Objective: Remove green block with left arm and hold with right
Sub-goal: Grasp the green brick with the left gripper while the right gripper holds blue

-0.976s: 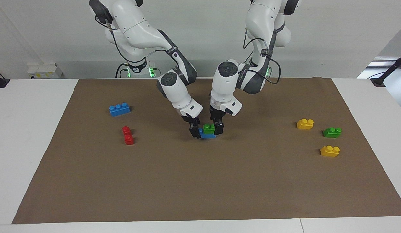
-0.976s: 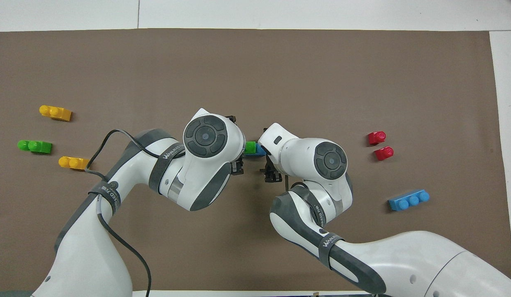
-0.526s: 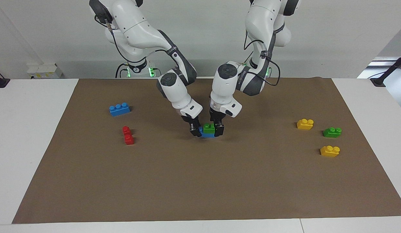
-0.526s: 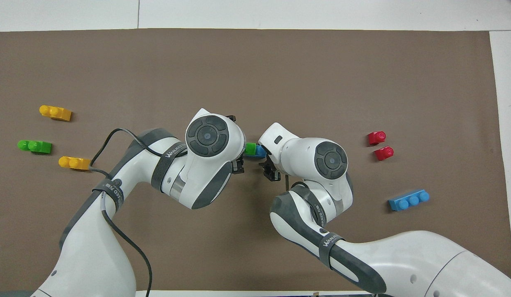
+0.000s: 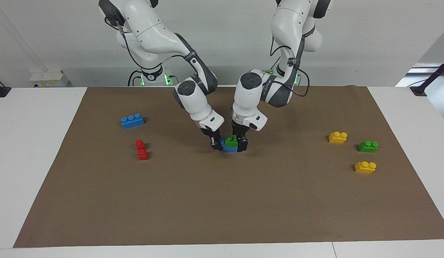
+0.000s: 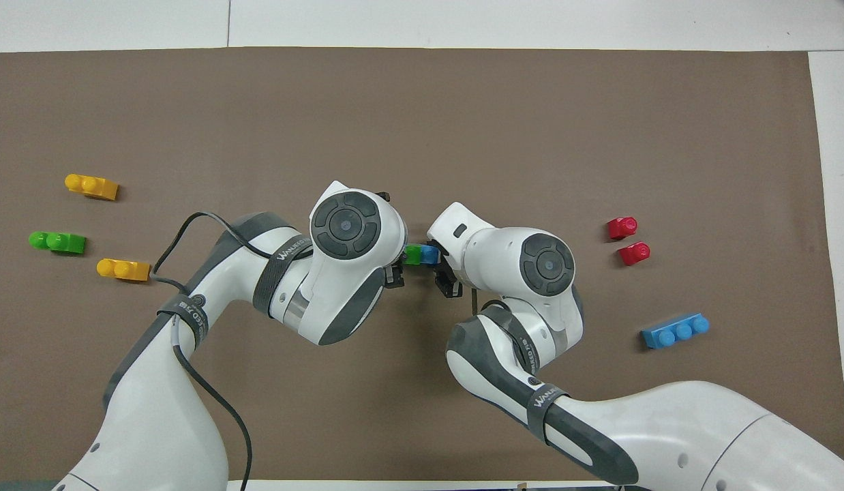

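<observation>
The white table (image 5: 39,143) carries a brown mat (image 5: 222,200). On the mat: toward the right arm's end, 1 blue brick (image 5: 132,121) and 2 red bricks (image 5: 141,149); toward the left arm's end, 2 yellow bricks (image 5: 338,137) and 1 green brick (image 5: 367,146).

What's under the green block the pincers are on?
The green block sits on a blue brick resting on the mat. The left pincer and right pincer flank the stack, hiding both ends of the blue brick, so its length can't be seen.

Both white arms meet mid-mat, a green block (image 6: 412,254) touching a blue brick (image 6: 429,254) between their wrists.
</observation>
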You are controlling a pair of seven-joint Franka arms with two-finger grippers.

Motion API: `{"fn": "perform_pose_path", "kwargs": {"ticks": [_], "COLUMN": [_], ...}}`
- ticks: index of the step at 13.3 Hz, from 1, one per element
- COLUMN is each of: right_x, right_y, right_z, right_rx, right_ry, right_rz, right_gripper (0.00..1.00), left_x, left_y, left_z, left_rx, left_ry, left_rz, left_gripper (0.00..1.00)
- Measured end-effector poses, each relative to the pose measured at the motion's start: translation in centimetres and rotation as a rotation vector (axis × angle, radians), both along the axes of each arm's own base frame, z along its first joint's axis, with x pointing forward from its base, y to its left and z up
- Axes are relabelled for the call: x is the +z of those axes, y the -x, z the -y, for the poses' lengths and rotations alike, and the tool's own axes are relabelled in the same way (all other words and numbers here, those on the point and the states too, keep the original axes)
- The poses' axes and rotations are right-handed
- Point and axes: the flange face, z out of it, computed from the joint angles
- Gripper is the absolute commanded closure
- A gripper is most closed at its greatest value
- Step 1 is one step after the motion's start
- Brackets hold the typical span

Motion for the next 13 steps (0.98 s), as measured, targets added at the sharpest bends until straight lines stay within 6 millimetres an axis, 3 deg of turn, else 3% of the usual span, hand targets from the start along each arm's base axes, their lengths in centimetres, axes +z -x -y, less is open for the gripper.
{"fn": "perform_pose_path", "kwargs": {"ticks": [8,13], "right_x": [-0.01,0.0], "right_y": [-0.01,-0.01], "right_z": [0.0,0.0], "right_rx": [0.0,0.0], "right_ry": [0.0,0.0], "right_rz": [0.0,0.0], "right_gripper": [0.61,0.61], "left_x": [-0.31,-0.3], "left_y": [0.55,0.64], "left_z": [0.47,0.45], "left_rx": [-0.008,-0.009], "left_ry": [-0.009,-0.014], "left_rz": [-0.012,-0.017], "left_gripper": [0.03,0.17]}}
